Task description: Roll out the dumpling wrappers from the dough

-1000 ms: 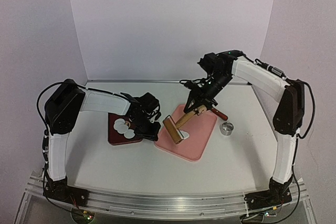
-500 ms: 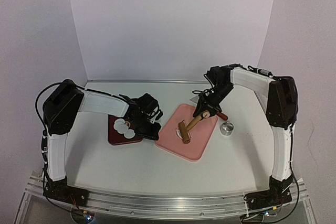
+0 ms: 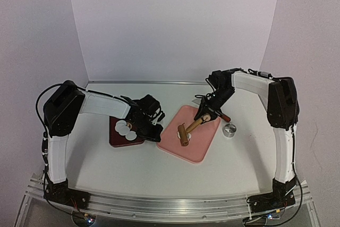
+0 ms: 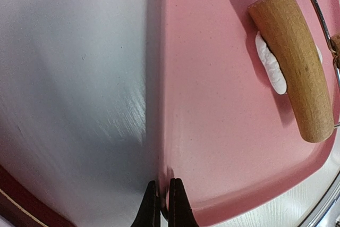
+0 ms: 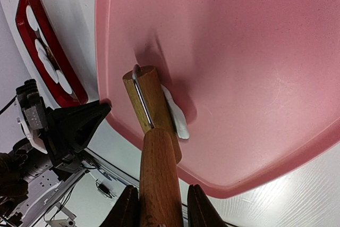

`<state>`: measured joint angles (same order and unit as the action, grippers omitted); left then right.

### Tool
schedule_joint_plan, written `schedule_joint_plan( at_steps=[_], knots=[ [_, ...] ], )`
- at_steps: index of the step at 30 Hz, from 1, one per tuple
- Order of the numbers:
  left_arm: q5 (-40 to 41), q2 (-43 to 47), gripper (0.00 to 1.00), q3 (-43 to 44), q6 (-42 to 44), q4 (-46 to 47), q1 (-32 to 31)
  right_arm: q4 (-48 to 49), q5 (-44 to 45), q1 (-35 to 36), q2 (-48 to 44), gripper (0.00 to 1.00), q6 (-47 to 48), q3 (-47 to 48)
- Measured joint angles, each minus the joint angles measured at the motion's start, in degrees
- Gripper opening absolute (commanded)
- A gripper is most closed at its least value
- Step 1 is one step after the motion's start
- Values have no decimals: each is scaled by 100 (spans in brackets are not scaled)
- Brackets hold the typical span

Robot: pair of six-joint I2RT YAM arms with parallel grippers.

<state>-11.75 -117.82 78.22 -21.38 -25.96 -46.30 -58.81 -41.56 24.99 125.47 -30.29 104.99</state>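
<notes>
A pink board (image 3: 199, 144) lies mid-table. On it rests a wooden roller (image 3: 183, 134), its barrel (image 4: 293, 62) lying over the white dough (image 4: 267, 63), which shows flattened beside the barrel (image 5: 151, 104) as a thin patch (image 5: 176, 114). My right gripper (image 5: 159, 191) is shut on the roller's wooden handle (image 3: 197, 123). My left gripper (image 4: 161, 185) is shut on the board's left edge, also seen from above (image 3: 155, 135). Several round white dumpling wrappers (image 3: 125, 127) lie on a dark red plate (image 3: 118, 140).
A small metal ring cutter (image 3: 229, 130) stands right of the board. A red-handled tool (image 3: 223, 116) lies behind the board's far right corner. The red plate (image 5: 27, 11) sits close to the left arm's wrist.
The right arm has come down and drawn back, bringing the roller from a raised tilt onto the board over the dough. The left gripper has stayed on the board's edge.
</notes>
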Motion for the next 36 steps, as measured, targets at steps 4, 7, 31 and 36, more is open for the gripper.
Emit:
schedule_joint_plan(
  at_steps=[4, 7, 31, 36],
  knots=[
    [11, 1, 0, -8, -115, 7, 0, 184, -21, -87, -138, 0, -61, -279],
    [13, 14, 0, -43, -171, 52, 2, 319, -41, -245, -346, 0, -58, -614],
    [13, 46, 0, -114, -592, 147, 13, 486, -169, -306, -322, 0, 55, -738],
    [19, 44, 0, -114, -655, 149, 11, 476, -240, -461, -391, 0, 79, -882]
  ],
)
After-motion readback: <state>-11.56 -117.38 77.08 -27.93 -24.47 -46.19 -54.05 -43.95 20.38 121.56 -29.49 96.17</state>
